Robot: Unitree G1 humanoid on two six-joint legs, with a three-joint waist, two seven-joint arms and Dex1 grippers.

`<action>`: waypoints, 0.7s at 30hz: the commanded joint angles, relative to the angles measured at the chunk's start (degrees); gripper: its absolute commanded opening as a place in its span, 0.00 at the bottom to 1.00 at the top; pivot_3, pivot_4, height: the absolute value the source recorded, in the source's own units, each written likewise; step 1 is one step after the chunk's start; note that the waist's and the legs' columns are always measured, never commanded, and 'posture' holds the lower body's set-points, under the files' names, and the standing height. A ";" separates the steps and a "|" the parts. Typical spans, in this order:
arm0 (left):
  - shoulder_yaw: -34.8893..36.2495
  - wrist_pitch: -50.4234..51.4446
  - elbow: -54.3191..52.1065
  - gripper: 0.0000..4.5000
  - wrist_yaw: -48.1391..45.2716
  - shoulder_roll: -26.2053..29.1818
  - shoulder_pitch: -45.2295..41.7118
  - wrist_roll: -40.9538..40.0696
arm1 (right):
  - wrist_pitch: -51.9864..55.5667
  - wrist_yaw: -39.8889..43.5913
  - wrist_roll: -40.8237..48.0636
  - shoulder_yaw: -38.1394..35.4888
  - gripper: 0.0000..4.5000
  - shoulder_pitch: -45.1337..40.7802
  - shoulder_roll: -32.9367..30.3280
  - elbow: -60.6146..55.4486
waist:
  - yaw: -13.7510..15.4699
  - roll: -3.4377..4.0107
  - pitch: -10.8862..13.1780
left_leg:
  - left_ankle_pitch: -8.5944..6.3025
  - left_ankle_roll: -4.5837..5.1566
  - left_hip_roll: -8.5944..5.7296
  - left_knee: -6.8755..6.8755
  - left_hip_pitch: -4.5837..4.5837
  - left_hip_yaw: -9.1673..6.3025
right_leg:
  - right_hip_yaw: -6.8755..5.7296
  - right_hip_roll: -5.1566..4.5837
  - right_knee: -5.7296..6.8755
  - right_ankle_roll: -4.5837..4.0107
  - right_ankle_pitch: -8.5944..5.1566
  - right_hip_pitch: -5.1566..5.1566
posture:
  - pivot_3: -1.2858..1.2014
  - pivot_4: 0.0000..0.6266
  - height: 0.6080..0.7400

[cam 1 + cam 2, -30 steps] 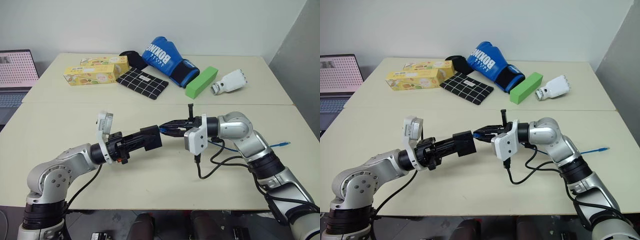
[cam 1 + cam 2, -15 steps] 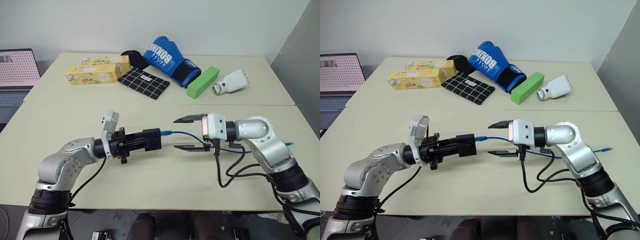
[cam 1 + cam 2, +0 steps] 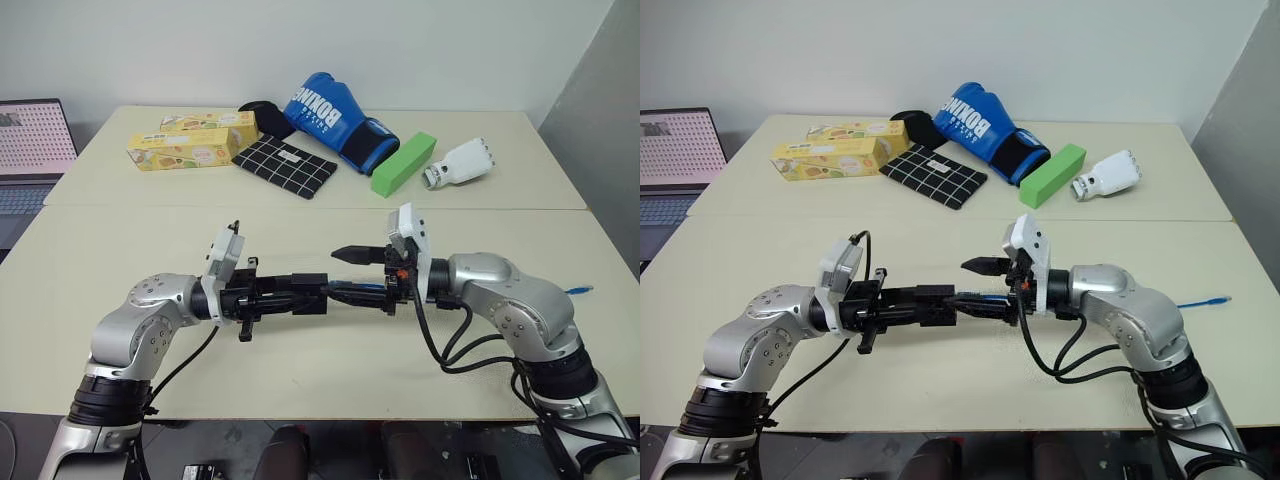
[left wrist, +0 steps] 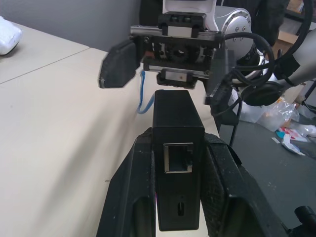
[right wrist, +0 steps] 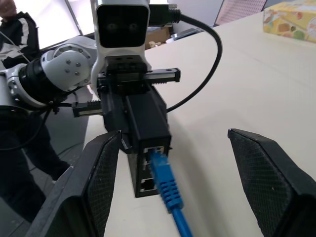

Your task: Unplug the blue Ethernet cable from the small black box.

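cable (image 5: 165, 185): blue plug seated in the box, cord trailing over the worktop (image 3: 330, 360)
box (image 4: 177, 163): left gripper (image 3: 300, 293) jaws clamped on it, held above the worktop
right gripper (image 3: 352, 272): jaws now apart, astride the plug after rolling over
meaning: unplugging not yet done

Two cream tables (image 3: 300, 370) pushed together in front of me, one seam (image 3: 300, 207) running across between near and far. Plain white wall (image 3: 300, 40) behind the far table; a grey panel (image 3: 600, 110) cuts in at my right. At far left, an open laptop (image 3: 30, 150) with a pink dotted screen sits beside the table's edge. Even indoor light, soft shadows. From my left wrist: grey floor (image 4: 276, 173) with scattered clutter and a crumpled plastic bag (image 4: 261, 106). A person in dark clothing (image 5: 15, 29) stands off the table's end.
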 commanded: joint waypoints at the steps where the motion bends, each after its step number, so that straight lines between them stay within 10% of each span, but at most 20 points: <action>1: 1.13 -1.00 -0.12 0.18 -1.07 0.13 -0.23 -0.17 | 1.54 0.56 2.24 -1.93 0.81 -0.73 0.12 -1.29 | 0.00 0.00 0.00 | 0.00 0.00 0.00 0.00 0.00 0.00 | 0.00 0.00 0.00 0.00 0.00 0.00 | 0.52 0.24 1.00; 18: 1.39 -1.77 -0.20 0.18 -0.59 -0.32 0.62 0.02 | 1.49 2.50 -0.19 0.45 0.81 -0.87 -0.11 -0.09 | 0.00 0.00 0.00 | 0.00 0.00 -0.01 -0.01 0.00 0.00 | -0.01 0.02 0.00 0.00 0.00 -0.02 | 0.52 0.24 1.00; 21: 1.31 -1.73 -0.62 0.18 -0.57 -0.36 0.74 -0.07 | 1.60 2.76 -0.50 0.30 0.69 -0.92 0.01 0.01 | -0.02 0.00 0.00 | 0.00 0.00 -0.01 -0.01 0.00 0.00 | -0.01 0.02 0.00 0.00 0.00 -0.02 | 0.52 0.24 1.00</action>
